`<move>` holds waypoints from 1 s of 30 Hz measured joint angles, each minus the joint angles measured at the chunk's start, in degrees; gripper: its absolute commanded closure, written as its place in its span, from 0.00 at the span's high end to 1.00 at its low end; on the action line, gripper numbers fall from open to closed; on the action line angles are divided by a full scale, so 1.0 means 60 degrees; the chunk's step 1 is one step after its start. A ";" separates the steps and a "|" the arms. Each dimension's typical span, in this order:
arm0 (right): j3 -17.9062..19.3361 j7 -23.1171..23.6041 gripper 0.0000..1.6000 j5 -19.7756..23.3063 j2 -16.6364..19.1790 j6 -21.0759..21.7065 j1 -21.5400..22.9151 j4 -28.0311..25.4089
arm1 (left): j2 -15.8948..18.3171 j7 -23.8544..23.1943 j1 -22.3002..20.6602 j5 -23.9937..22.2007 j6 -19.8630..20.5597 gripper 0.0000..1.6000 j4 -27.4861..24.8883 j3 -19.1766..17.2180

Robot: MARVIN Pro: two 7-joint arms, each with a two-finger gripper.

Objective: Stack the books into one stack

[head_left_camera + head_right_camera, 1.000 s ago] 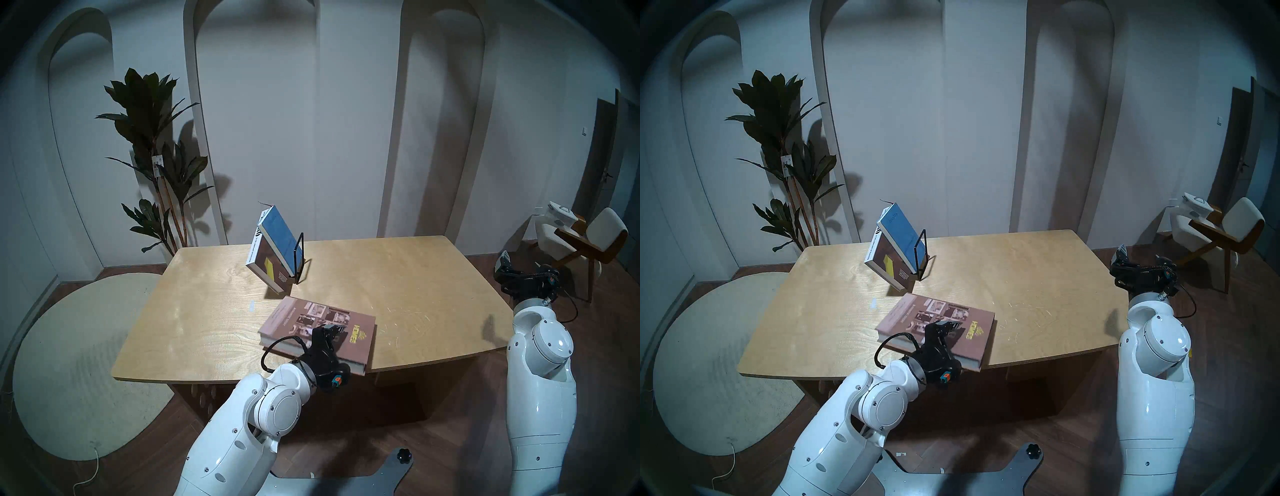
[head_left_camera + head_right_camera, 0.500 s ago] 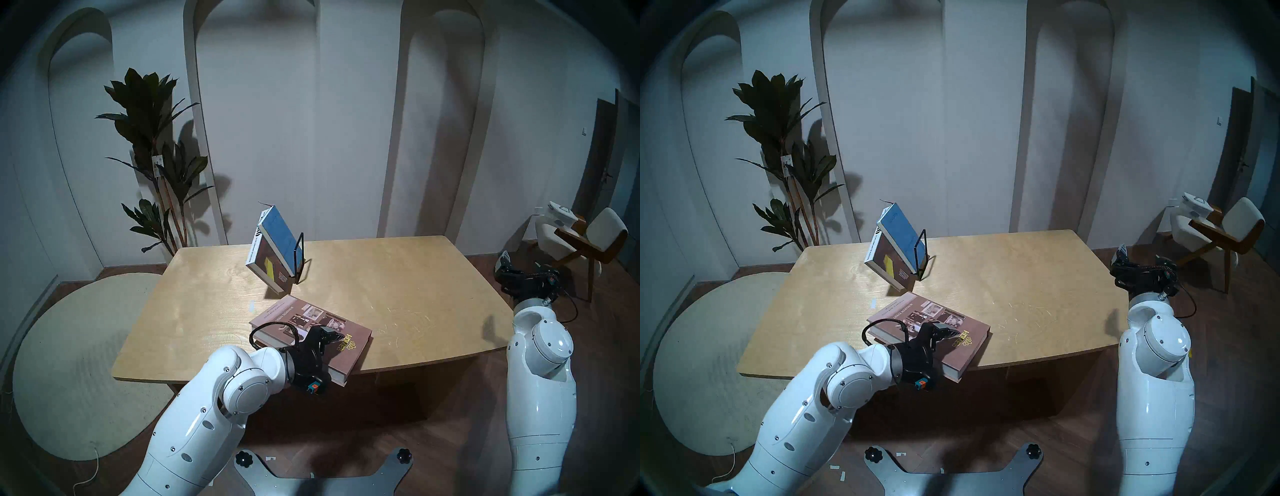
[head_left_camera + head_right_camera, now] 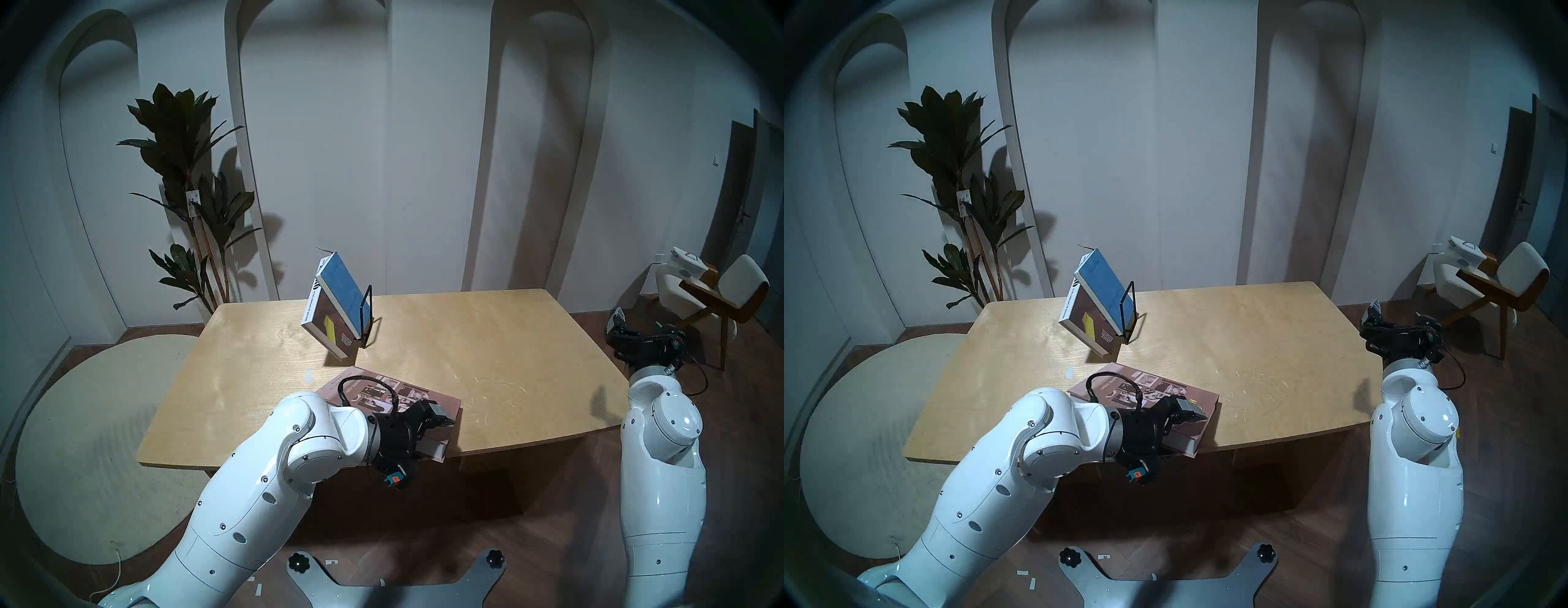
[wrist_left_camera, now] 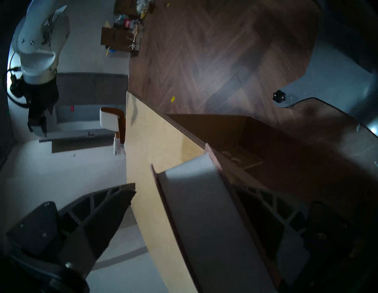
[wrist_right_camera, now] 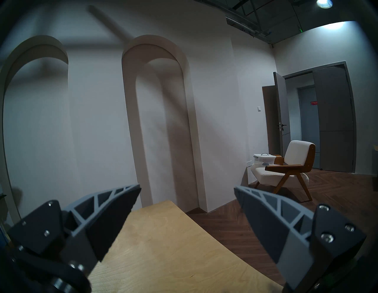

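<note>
The large mauve-brown photo-cover book (image 3: pixel 405 388) (image 3: pixel 1157 382) lies flat near the table's front edge, its near corner hanging over it. My left gripper (image 3: pixel 445 429) (image 3: pixel 1202 424) is open around that near edge, one finger above the cover and one below. In the left wrist view the white page block (image 4: pixel 204 204) sits between the fingers (image 4: pixel 98 214), with a gap on the left side. The brown book with a white spine (image 3: pixel 329 325) (image 3: pixel 1087 322) and the thin blue book (image 3: pixel 341 293) (image 3: pixel 1104 288) lean in the black wire rack (image 3: pixel 367 314). My right gripper (image 3: pixel 615 325) (image 5: pixel 187 190) is open and holds nothing, off the table's right end.
The wooden table (image 3: pixel 488 339) (image 5: pixel 163 235) carries only the rack and the books. A potted plant (image 3: pixel 186 191) stands behind its far left corner, a round rug (image 3: pixel 93 446) lies to the left, and an armchair (image 3: pixel 721 293) stands at the far right.
My left gripper opened wide and turned, going from the top of the mauve-brown cover to its near right edge. The book swung on the table. The right arm stayed put.
</note>
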 measured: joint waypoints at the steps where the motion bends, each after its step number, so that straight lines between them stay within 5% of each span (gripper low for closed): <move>1: 0.0000 0.0001 1.00 -0.0001 -0.0001 0.0000 0.0000 0.0000 | -0.0005 0.0072 -0.0059 0.0097 -0.0087 1.00 0.0000 0.0017; 18: 0.0009 0.0007 1.00 -0.0012 -0.0017 0.0000 0.0007 0.0002 | -0.0116 0.0812 -0.1478 0.1865 -0.2105 1.00 0.1349 -0.0287; 24: 0.0011 0.0010 1.00 -0.0012 -0.0028 0.0000 0.0008 -0.0001 | 0.0370 0.1173 -0.1574 0.1435 -0.2476 1.00 0.0933 0.0084; 30: 0.0013 0.0015 1.00 -0.0012 -0.0034 0.0000 0.0011 0.0001 | 0.1091 0.1951 -0.1694 0.1827 -0.2572 1.00 0.0143 0.0664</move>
